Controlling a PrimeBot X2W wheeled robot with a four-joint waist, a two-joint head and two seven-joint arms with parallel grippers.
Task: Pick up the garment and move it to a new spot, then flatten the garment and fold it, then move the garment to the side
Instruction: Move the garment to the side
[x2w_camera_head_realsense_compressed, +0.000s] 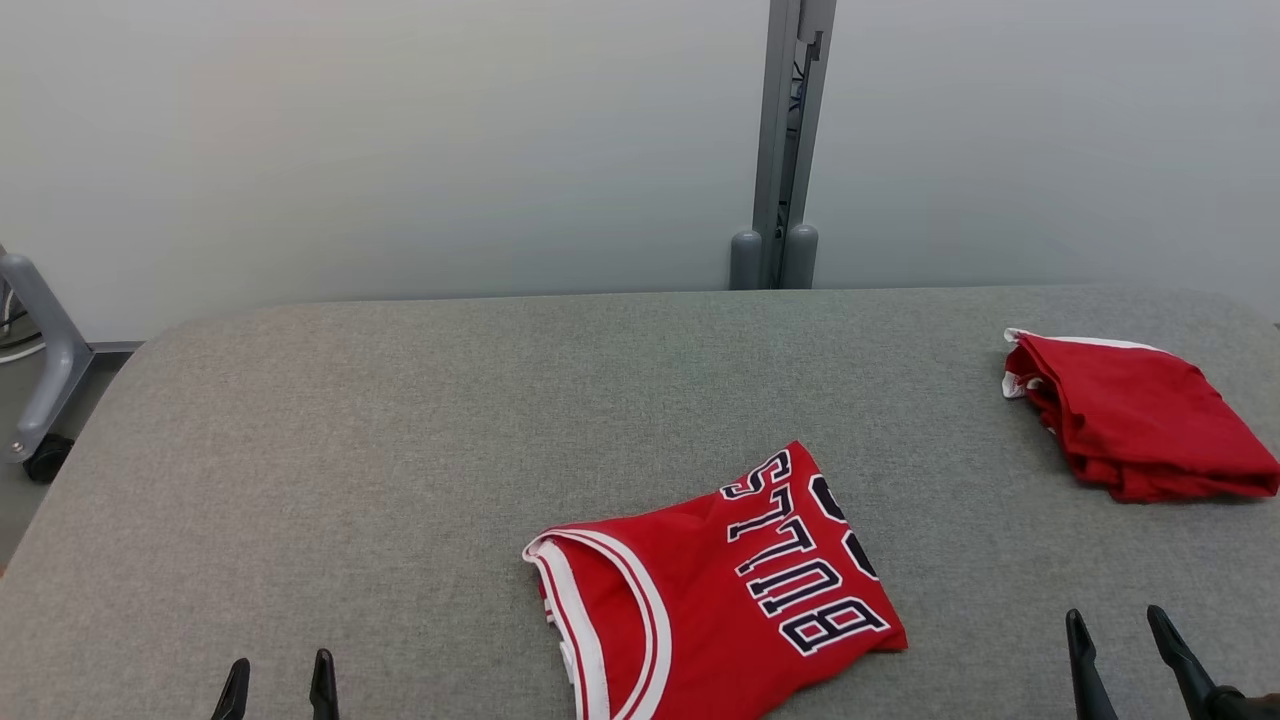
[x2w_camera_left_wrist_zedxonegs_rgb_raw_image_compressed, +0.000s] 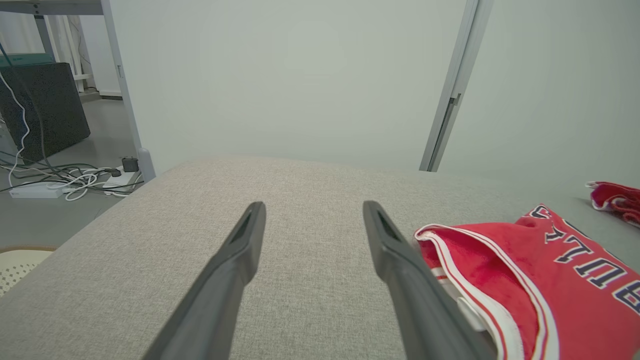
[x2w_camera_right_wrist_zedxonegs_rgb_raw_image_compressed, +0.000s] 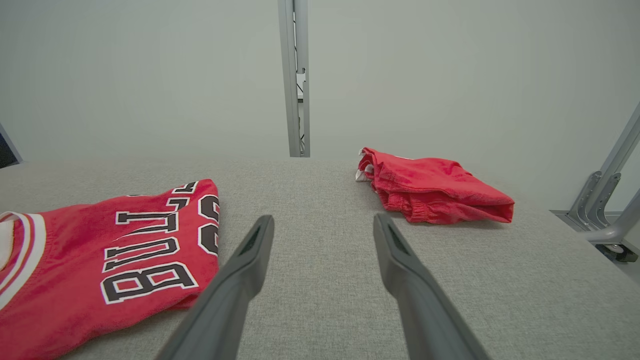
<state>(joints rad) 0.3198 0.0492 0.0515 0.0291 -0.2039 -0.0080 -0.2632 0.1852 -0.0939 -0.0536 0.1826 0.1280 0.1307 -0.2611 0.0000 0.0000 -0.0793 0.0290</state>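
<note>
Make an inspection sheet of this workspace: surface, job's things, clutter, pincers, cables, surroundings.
surface: grey fabric-covered table, flat, no stains seen.
job's things: red Bulls jersey, folded over, lying near the front middle, white-trimmed opening toward the robot's left.
clutter: second red garment, folded, at the far right, apart from the jersey.
pincers: left pincer and right pincer both open, holding nothing, one on either side of the jersey, touching neither garment.
cables: loose cables and a white power strip on the floor left of the table.
surroundings: pale wall panels, grey metal post behind the table, grey frame leg at left.
</note>
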